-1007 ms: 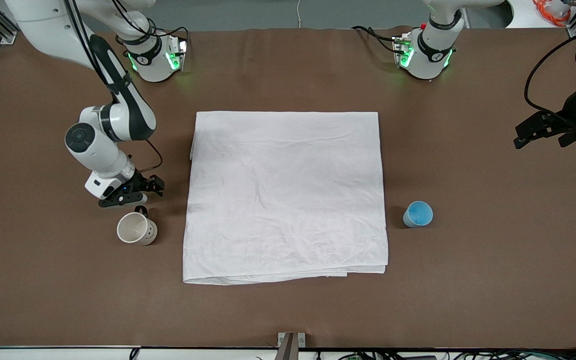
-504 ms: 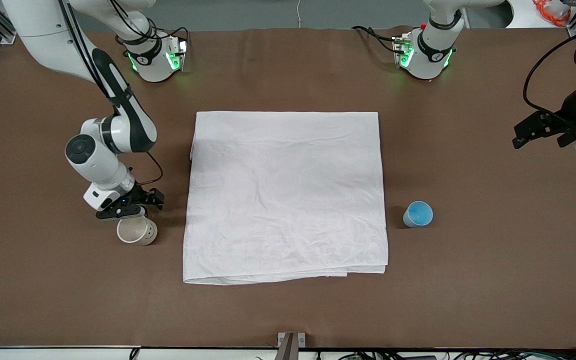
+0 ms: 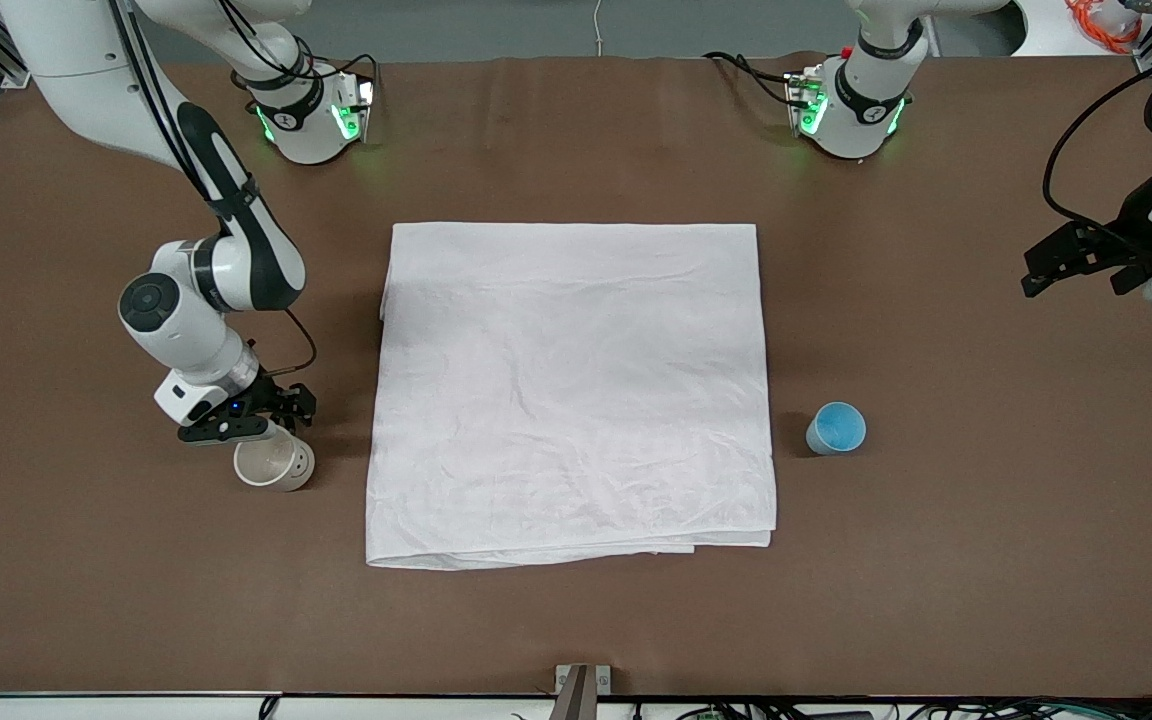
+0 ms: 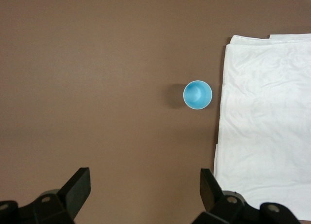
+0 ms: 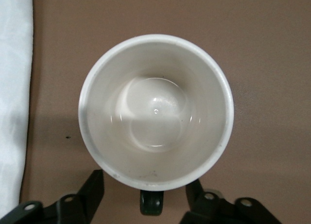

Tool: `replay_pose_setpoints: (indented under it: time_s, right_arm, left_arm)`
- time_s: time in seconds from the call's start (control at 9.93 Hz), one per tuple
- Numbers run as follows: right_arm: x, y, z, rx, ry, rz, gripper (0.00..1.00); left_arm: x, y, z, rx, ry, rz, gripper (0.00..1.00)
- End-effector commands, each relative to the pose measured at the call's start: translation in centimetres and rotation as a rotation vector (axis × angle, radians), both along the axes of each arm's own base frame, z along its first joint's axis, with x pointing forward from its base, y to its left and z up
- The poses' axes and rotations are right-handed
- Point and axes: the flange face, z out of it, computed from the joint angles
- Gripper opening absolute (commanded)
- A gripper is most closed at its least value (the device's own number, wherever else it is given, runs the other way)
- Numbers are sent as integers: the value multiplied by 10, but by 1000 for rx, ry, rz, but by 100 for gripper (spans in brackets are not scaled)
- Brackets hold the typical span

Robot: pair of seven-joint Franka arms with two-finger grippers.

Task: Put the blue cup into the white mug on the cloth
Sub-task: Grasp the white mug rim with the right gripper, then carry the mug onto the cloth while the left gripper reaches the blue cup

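I've got the right gripper (image 3: 258, 428) spread open over the white mug's (image 3: 274, 463) handle side; left gripper (image 3: 1076, 262) waits open above bare table (image 3: 936, 560).

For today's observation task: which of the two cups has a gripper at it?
The white mug, beside the cloth at the right arm's end: the right gripper straddles its handle. The blue cup stands alone.

Cloth (image 3: 571, 390) at table (image 3: 936, 600) centre; mug (image 3: 274, 463) beside it toward the right arm's end, cup (image 3: 836, 429) toward the left arm's.
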Motion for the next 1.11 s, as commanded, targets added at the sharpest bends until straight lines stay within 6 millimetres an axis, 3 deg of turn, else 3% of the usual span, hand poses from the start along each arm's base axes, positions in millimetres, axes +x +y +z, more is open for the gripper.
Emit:
replay_pose_setpoints:
  time_s: [0.0, 0.3, 0.5, 0.6, 0.71, 0.81, 1.01]
  right_arm:
    - [5, 1, 4, 9, -2, -35, 22]
    - [6, 2, 4, 7, 7, -31, 1]
    - [6, 1, 7, 5, 20, -32, 0]
    - [6, 3, 17, 8, 32, -38, 0]
    - [15, 12, 57, 16, 56, -87, 0]
    - [27, 37, 94, 14, 148, -120, 0]
    - [28, 132, 154, 9, 219, -207, 1]
  left_arm:
    - [2, -18, -2, -2, 9, -29, 99]
    - [17, -21, -25, -6, 48, -46, 99]
    - [27, -43, -51, -3, 89, -84, 99]
    - [33, -48, -64, -2, 105, -93, 99]
    - [46, -60, -82, -4, 125, -110, 99]
    - [60, -75, -99, -6, 142, -126, 99]
    - [79, -98, -149, -4, 155, -148, 99]
